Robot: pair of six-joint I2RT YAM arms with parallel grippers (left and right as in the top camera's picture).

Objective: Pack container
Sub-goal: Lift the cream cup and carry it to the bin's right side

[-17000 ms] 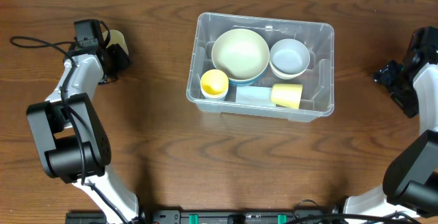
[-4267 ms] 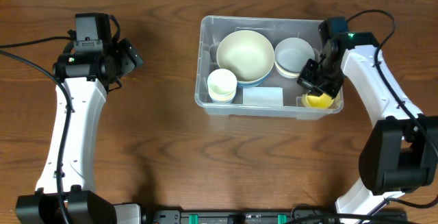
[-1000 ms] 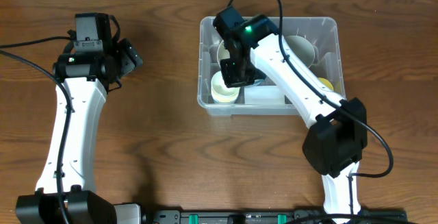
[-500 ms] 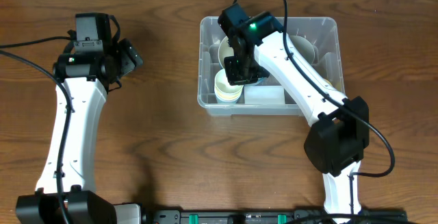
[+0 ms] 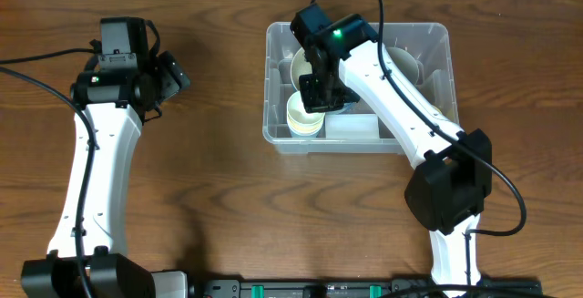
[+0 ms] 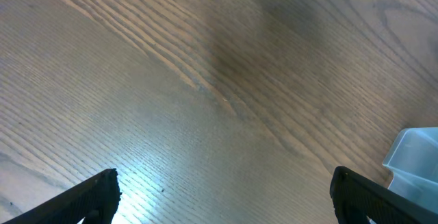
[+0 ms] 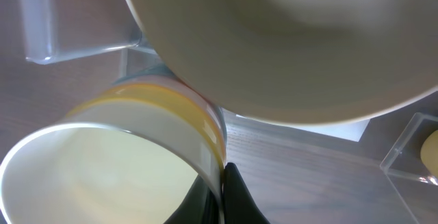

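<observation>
The container (image 5: 270, 88), a large clear plastic bin, stands at the table's back centre. In its front left corner a cream cup (image 5: 303, 116) sits nested in a yellow one. My right gripper (image 5: 319, 97) reaches into the bin and is shut on that cup's rim. The right wrist view shows the cup (image 7: 102, 162) with the thin wall pinched in my right gripper (image 7: 220, 183), under the big cream bowl (image 7: 287, 46). My left gripper (image 5: 173, 75) hangs open over bare wood left of the bin. In the left wrist view the gripper (image 6: 222, 196) holds nothing and the bin's corner (image 6: 414, 162) shows.
Also inside the bin are a pale blue block (image 5: 351, 127), a white bowl (image 5: 405, 61) partly under my right arm, and a yellow cup (image 5: 433, 111) at the right end. A clear bin wall (image 7: 41, 32) stands close to the held cup.
My right gripper has moved across from the right of the bin to the cup and shut on its rim. The left arm has risen and its gripper has opened wider.
</observation>
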